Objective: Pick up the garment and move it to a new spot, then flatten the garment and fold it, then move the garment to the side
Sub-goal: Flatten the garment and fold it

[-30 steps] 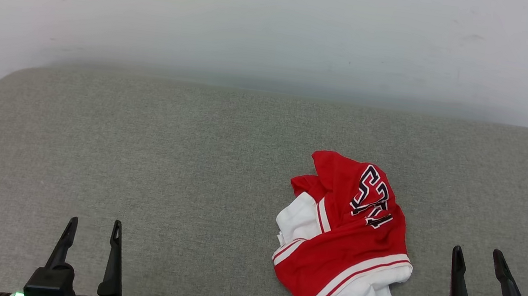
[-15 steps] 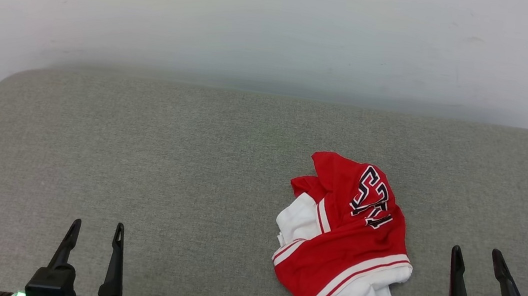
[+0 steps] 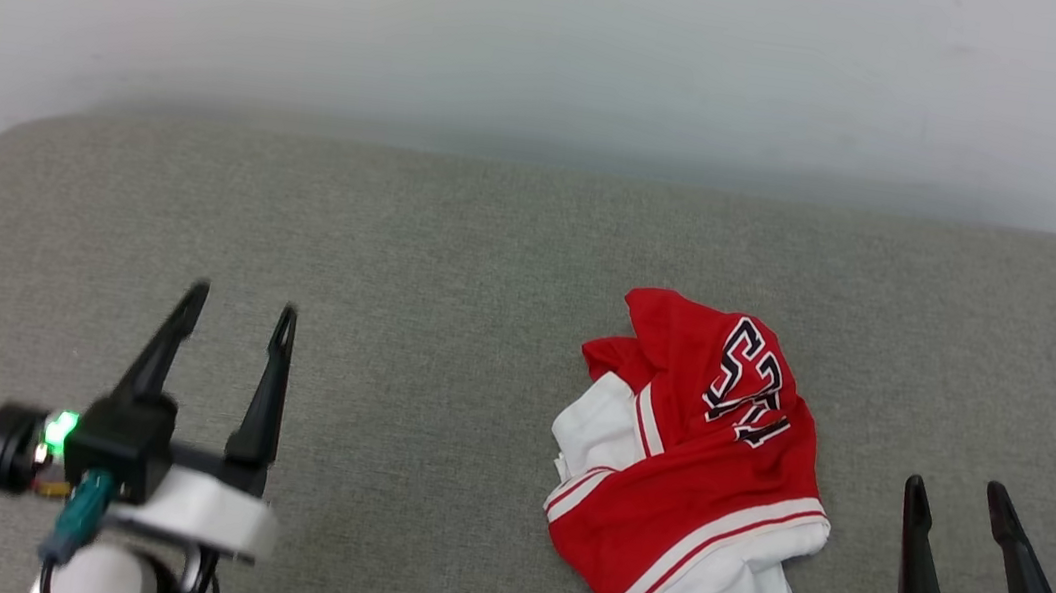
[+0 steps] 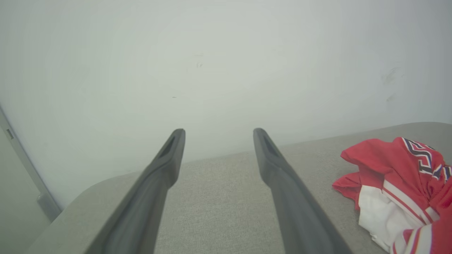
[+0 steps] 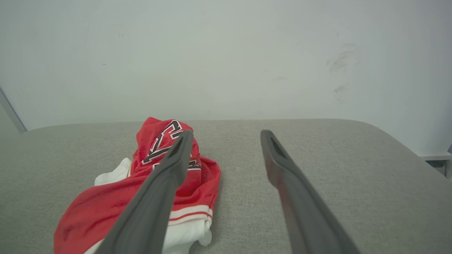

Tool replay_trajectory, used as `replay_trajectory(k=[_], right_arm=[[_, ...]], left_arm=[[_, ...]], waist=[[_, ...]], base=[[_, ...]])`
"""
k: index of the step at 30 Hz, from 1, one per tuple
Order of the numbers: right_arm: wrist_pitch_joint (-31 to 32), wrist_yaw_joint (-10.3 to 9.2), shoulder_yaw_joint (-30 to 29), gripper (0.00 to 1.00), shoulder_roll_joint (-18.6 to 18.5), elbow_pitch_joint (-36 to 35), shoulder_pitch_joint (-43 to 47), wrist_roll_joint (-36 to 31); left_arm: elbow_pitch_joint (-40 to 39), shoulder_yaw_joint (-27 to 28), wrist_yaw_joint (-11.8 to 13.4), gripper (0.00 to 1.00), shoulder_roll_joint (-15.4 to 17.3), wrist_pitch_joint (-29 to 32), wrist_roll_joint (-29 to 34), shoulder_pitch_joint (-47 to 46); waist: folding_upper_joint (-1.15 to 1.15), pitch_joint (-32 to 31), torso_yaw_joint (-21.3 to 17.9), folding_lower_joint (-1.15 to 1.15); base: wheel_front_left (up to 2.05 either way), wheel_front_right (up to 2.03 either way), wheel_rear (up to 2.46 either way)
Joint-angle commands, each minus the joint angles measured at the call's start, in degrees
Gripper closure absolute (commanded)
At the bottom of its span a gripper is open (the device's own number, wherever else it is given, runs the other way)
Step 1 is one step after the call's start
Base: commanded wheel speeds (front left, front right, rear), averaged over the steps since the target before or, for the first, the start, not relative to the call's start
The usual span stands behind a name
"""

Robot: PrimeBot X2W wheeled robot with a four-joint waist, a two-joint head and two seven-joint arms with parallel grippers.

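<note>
1. My left gripper point(image 3: 241, 302) is open, fingers spread wide with nothing between them, and it hovers over the left part of the table point(image 3: 446, 226).
2. My right gripper point(image 3: 956, 487) is open too and holds nothing. It sits low at the near right edge, fingers pointing toward the wall point(image 3: 560, 38).
3. The garment point(image 3: 696, 488) lies crumpled in a heap on the table, well off to the right of my left gripper and near the left side of my right gripper, not touching either.
4. Garment look: red body on top, white sleeve fabric bunched at its left and near ends, white-and-red striped trim across the near part, and black white-outlined lettering creased on the far part; I can't read it.
5. Between my left gripper and the garment there is bare grey table fabric.
6. In the right wrist view my left finger overlaps the garment; the head view shows a gap of table between them.
7. Ahead of both grippers, past the table's far edge, is the pale wall, with dark scuff marks point(image 5: 340, 60) up to the right.
8. A grey strip point(image 4: 46, 204) runs down the wall left of my left gripper, off the table corner.
9. A green light point(image 3: 59, 427) glows on my left wrist.
</note>
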Motion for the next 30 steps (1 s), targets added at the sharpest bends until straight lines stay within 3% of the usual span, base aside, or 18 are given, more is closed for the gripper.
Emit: replay_trajectory(k=[1, 7, 11, 12, 13, 14, 21, 30], right_arm=[[-0.1, -0.04, 0.1, 0.0, 0.1, -0.4, -1.4, -0.5], [-0.1, -0.04, 0.0, 0.0, 0.1, -0.8, -3.7, -0.9], [-0.1, -0.04, -0.4, 0.0, 0.1, -1.0, -4.8, -0.7], [-0.1, -0.04, -0.4, 0.0, 0.1, -1.0, -4.8, -0.7], [-0.1, -0.04, -0.4, 0.0, 0.1, -1.0, -5.4, -0.5], [-0.1, -0.04, -0.4, 0.0, 0.1, -1.0, -5.4, -0.5], [-0.1, -0.04, -0.3, 0.0, 0.1, -1.3, -7.2, 0.1], [-0.1, -0.05, -0.2, 0.0, 0.1, -1.4, -9.5, 1.5]], left_arm=[[0.5, -1.2, -1.3, 0.0, 1.4, -0.2, 0.0, -4.5], [7.1, -8.3, -3.1, 0.0, 6.4, 0.3, -3.2, -17.2], [10.6, -19.3, -3.1, 0.0, 11.9, 5.4, -9.4, -25.2], [10.6, -19.3, -3.1, 0.0, 11.9, 5.4, -9.4, -25.2], [11.1, -24.1, -3.1, 0.0, 14.2, 8.7, -12.7, -29.1], [11.1, -24.1, -3.1, 0.0, 14.2, 8.7, -12.7, -29.1], [11.7, -40.9, -3.1, 0.0, 20.3, 24.2, -26.8, -40.3], [10.1, -59.0, -3.1, 0.0, 25.1, 43.3, -40.4, -49.7]], waist=[[0.0, 1.3, -0.5, 0.0], [0.0, 4.3, -3.1, 0.0], [0.0, 5.9, -4.9, 0.0], [0.0, 5.9, -4.9, 0.0], [0.0, 6.8, -5.8, 0.0], [0.0, 6.8, -5.8, 0.0], [0.0, 9.7, -8.7, 0.0], [0.0, 13.4, -12.2, 0.0]], base=[[0.0, 0.0, 0.0], [0.0, 0.0, 0.0], [0.0, 0.0, 0.0], [0.0, 0.0, 0.0], [0.0, 0.0, 0.0], [0.0, 0.0, 0.0], [0.0, 0.0, 0.0], [0.0, 0.0, 0.0]])
